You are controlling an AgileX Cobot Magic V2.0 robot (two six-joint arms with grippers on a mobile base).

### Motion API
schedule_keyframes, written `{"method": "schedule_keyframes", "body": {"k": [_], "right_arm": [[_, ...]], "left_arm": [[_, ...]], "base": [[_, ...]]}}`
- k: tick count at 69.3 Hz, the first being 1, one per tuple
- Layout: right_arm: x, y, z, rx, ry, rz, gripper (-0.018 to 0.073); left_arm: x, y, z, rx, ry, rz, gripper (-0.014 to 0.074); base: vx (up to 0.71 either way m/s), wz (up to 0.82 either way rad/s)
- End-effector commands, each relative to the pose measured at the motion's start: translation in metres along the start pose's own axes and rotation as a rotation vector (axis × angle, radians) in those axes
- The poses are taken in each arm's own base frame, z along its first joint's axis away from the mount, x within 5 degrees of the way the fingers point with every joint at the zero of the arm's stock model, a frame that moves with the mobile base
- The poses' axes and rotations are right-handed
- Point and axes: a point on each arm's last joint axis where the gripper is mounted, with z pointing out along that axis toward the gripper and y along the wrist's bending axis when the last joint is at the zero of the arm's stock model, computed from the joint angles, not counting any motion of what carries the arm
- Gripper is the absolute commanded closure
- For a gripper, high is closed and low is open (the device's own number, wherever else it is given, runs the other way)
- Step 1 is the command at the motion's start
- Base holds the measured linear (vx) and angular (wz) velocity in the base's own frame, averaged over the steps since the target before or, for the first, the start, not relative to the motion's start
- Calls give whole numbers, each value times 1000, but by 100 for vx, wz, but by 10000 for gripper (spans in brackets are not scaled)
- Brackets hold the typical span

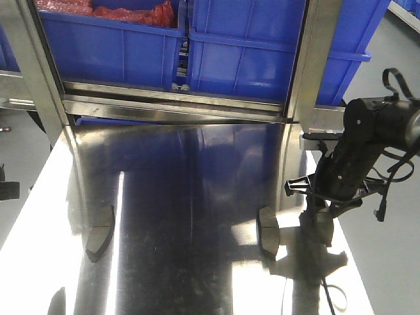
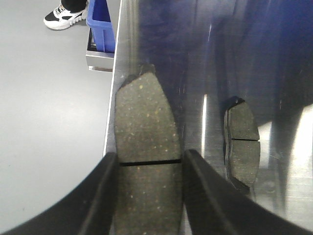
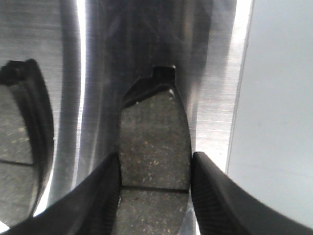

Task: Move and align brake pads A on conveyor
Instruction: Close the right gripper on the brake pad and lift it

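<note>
The shiny steel tabletop (image 1: 197,184) carries two loose brake pads A (image 1: 100,233), lying flat, long sides running along the tabletop's length. The outer left pad (image 2: 146,132) is held up by the left gripper at the tabletop's left edge, with the inner left pad (image 2: 242,142) near it toward the middle. The outer right pad (image 3: 154,132) is held by the right gripper just inside the tabletop's right edge, the inner right pad (image 1: 268,231) beside it toward the middle.

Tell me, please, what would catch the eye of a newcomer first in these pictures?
The shiny steel table strikes first, mirroring the blue bins behind it. In the wrist views, the left hand grips the left-edge pad at its groove, and the right hand grips the right-edge pad likewise. In the front view, a loose pad lies at the left and a second loose pad at the right.
</note>
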Motion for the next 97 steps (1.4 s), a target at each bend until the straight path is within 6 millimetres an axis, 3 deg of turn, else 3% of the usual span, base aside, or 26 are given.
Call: {"method": "schedule_keyframes", "body": {"k": [1, 37, 53, 76, 97], "right_arm": [[-1, 0, -38, -16, -118, -8, 500], [26, 3, -118, -68, -360, -20, 500], [62, 10, -124, -94, -568, -70, 500], [119, -2, -122, -124, -786, -64, 500], [137, -5, -133, -141, -898, -63, 500]], "left_arm": [[-12, -2, -12, 21, -110, 3, 489], [-12, -2, -12, 21, -110, 3, 489], [-12, -2, -12, 21, -110, 3, 489], [-12, -2, -12, 21, -110, 3, 489], [-13, -2, -12, 21, -111, 3, 489]], "base": [[0, 0], [0, 0], [0, 0], [0, 0], [0, 0]]}}
